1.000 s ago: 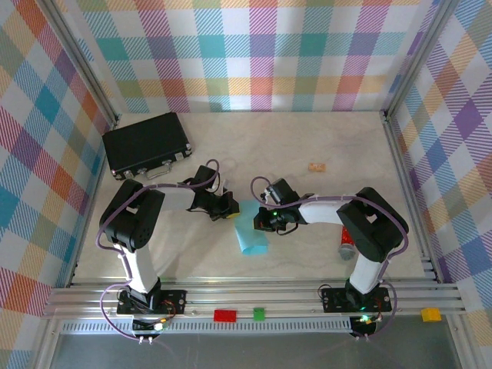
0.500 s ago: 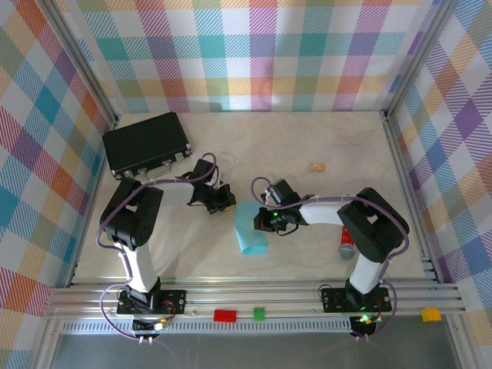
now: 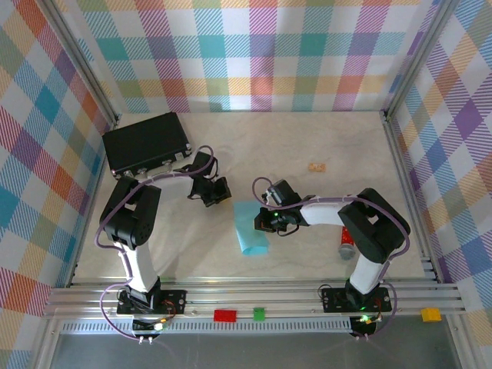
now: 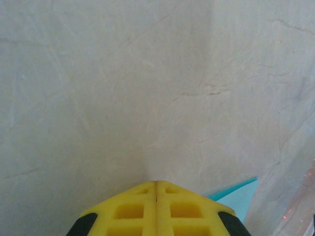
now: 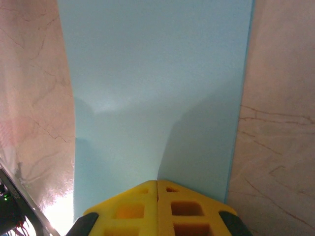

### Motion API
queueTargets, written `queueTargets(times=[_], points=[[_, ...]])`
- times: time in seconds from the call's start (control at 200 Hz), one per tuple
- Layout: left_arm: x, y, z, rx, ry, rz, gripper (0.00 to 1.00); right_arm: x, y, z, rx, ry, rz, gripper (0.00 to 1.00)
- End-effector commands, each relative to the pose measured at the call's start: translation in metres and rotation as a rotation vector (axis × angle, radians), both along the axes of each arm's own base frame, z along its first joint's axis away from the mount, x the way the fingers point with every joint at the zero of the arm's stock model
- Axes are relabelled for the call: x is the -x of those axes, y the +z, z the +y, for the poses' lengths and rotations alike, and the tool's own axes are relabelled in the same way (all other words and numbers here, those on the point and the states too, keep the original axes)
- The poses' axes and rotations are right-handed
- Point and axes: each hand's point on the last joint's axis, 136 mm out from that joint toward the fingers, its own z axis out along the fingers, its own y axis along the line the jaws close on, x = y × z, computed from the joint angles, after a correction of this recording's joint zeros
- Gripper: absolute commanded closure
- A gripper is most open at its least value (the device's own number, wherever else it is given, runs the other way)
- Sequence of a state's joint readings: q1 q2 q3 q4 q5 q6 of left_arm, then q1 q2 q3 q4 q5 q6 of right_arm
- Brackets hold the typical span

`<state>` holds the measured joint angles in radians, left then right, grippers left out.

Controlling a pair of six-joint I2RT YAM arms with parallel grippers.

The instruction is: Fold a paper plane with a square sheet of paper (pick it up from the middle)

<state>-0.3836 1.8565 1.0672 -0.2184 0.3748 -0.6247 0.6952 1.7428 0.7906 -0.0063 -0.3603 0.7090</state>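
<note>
The right gripper (image 5: pixel 157 183), its yellow fingers pressed together, sits low over the folded light turquoise-blue paper sheet (image 5: pixel 157 73) lying mid-tabletop (image 3: pixel 307 138). The left gripper (image 4: pixel 156 183), likewise pressed together and holding nothing, hangs over bare marbled surface near the sheet's corner.

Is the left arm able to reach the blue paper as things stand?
Probably yes: only table lies between the shut left gripper and the blue paper; the right gripper sits over its right side.

Folded turquoise square sheet of paper (image 3: pixel 250 228), mid-table.
</note>
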Motion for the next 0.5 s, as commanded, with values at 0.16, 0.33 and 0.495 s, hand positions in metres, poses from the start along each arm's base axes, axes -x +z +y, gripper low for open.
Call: queueTargets(times=[0.16,0.33,0.495], points=[[0.052,0.045,-0.026,0.131,-0.115,-0.032,0.99,0.049,-0.058,-0.058,0.271,-0.079,0.197,1.00],[0.096,0.045,-0.054,0.252,-0.229,0.006,0.99,0.049,-0.059,-0.058,0.270,-0.088,0.196,1.00],[0.112,0.031,-0.063,0.282,-0.270,0.046,0.99,0.050,-0.060,-0.059,0.276,-0.089,0.199,1.00]])
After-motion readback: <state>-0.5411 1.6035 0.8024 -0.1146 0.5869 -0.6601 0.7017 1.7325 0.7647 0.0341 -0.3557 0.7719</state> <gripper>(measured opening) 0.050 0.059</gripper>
